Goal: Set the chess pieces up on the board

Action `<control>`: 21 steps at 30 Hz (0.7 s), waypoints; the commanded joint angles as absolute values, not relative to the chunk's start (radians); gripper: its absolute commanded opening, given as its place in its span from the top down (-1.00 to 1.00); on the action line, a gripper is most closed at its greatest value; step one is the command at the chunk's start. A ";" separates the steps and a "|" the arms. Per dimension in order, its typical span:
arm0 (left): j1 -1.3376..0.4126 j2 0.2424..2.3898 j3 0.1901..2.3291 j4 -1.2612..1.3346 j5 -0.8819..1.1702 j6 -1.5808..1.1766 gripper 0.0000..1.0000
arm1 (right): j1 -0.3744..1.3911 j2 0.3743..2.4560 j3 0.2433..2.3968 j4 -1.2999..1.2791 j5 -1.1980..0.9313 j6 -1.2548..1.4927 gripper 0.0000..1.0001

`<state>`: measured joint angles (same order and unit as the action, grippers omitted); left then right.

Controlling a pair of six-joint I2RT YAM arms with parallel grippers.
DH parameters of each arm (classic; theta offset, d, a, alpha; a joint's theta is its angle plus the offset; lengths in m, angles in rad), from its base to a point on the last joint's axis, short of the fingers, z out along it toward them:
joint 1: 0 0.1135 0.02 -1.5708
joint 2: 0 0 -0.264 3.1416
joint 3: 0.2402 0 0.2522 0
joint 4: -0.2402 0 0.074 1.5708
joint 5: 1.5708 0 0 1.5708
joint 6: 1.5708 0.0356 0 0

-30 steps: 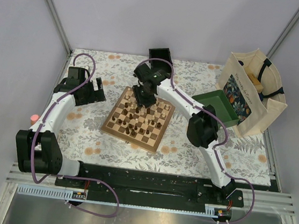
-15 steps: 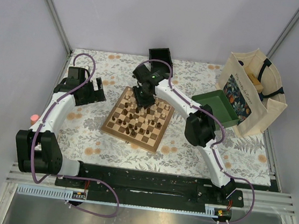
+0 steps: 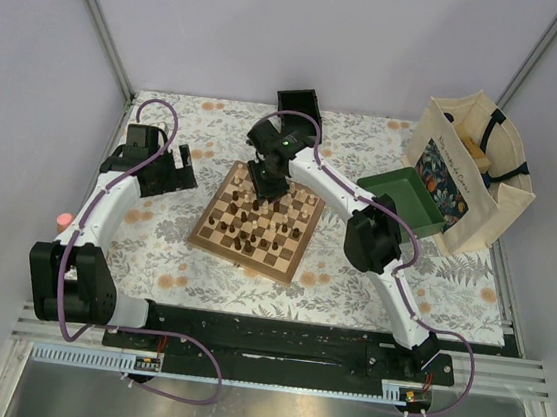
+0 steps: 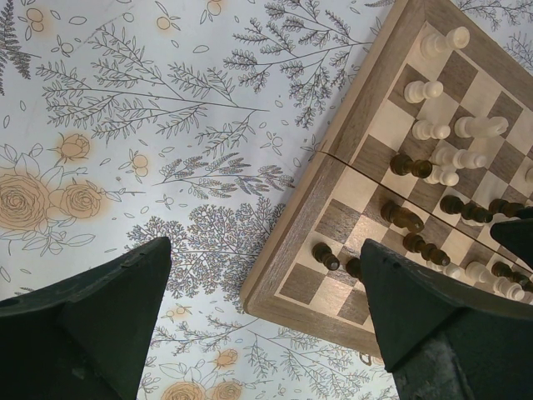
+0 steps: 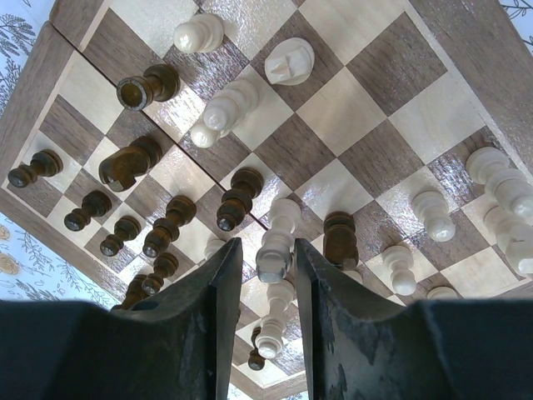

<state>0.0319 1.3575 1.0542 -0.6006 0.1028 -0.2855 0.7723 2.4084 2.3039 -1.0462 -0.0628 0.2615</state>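
Wooden and checkered, the board lies at a slant in the middle of the floral tablecloth, between the 2 arms. The chess pieces are spread over its squares with pale and dark mixed. From the wrist views I read them all as standing. Right gripper: it is low over the far part of the board, and its fingers are drawn in to a narrow gap. 1 tall pale piece sits in that gap. I cannot tell whether the pads press on this piece or stand just clear of it. A dark piece stands just beside it, outside the jaws. Left gripper: it is spread fully wide with nothing between the fingers. It hangs above the tablecloth near the board's left side, and its wrist camera takes in 1 brown border corner. On the top view I note 3 other items. A small black box sits at the far edge behind the board. A green tray lies to the right, and a printed tote bag stands just beyond that tray.
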 commanded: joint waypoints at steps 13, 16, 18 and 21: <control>0.035 1.356 1.098 -0.583 0.126 -0.281 -0.98 | 0.784 2.405 2.338 -1.075 -0.041 0.244 0.23; 0.034 1.358 1.098 -0.583 0.126 -0.281 -0.98 | 0.787 2.405 2.338 -1.074 -0.044 0.242 0.25; 0.034 1.356 1.098 -0.581 0.130 -0.281 -0.98 | 0.787 2.405 2.341 -1.075 -0.044 0.241 0.29; 0.035 1.356 1.098 -0.583 0.130 -0.281 -0.98 | 0.787 2.402 2.345 -1.074 -0.040 0.242 0.42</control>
